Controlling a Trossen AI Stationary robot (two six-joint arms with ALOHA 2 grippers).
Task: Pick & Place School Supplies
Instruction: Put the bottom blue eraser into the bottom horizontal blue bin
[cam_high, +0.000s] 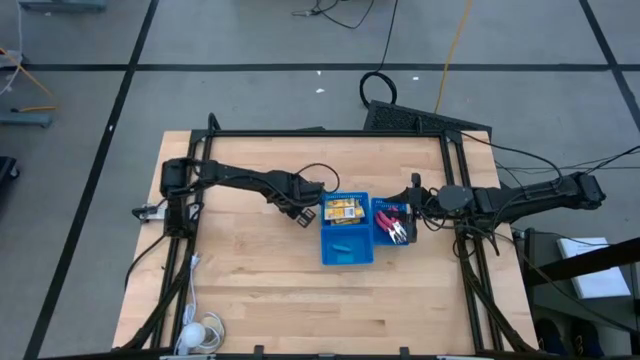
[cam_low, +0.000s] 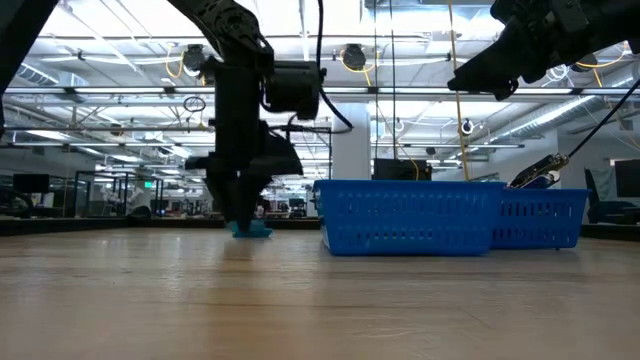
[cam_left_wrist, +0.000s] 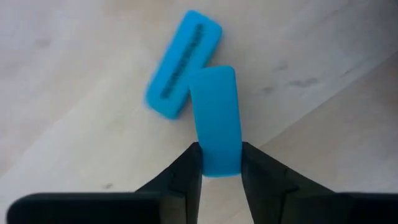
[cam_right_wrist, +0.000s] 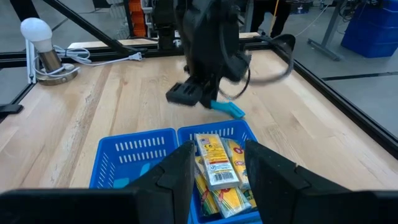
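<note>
My left gripper is low over the wood just left of the blue tray, shut on a light-blue plastic piece. A second light-blue piece lies flat on the table beside it. Yellow-orange packets fill the tray's far compartment, and another light-blue piece lies in the near one. Red-handled tools lie in the smaller blue basket on the tray's right. My right gripper is open and raised over that basket. Its fingers frame the packets from above without touching them. My left gripper pinches the light-blue piece by one short end between its two fingers, coming from above and pointing down. The fingers lie on the piece's two long sides. Its free end overlaps the other blue piece; I cannot tell whether it is lifted off the table.
A white lamp with its cord sits at the table's near left corner. A black frame runs along the table's far and side edges. Bare wood stretches left of and in front of the tray.
</note>
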